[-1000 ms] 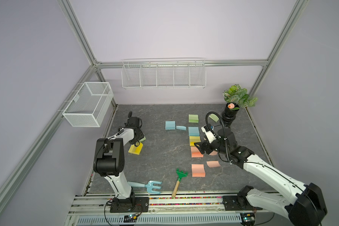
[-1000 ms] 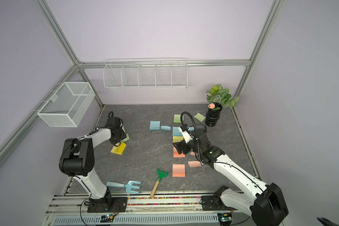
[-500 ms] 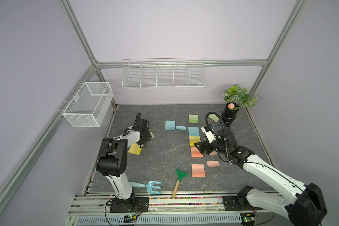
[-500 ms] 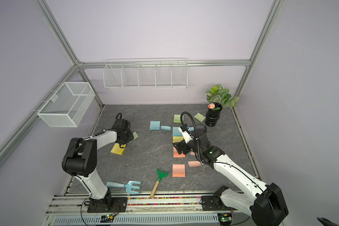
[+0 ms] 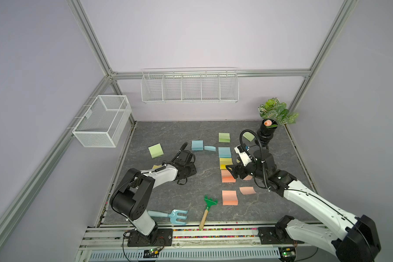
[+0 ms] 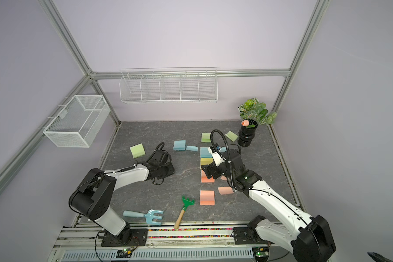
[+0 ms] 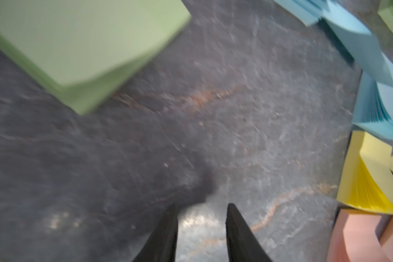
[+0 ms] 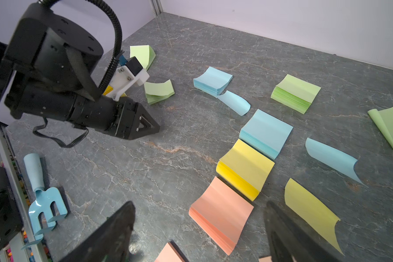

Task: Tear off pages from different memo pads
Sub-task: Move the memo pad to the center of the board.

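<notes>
Leftmost, a green memo pad (image 5: 156, 150) lies just behind the left gripper (image 7: 201, 208), whose fingers stand slightly apart over the bare table (image 5: 168, 136), pinching nothing. Further right, the memo pads (image 5: 225, 152) form a column running front to back. One of them, the salmon pad (image 8: 220, 215), sits below the right gripper (image 8: 200, 204), between its widely spread, empty fingers. The right arm looks far nearer; the left would have to cross open table.

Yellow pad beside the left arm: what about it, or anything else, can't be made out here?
Yellow pad: only a sliver shows in a top view; the left arm covers the rest.
Green pad: motion-blurred in the left wrist view.
Front salmon pad: cut off by the right wrist view's edge.
</notes>
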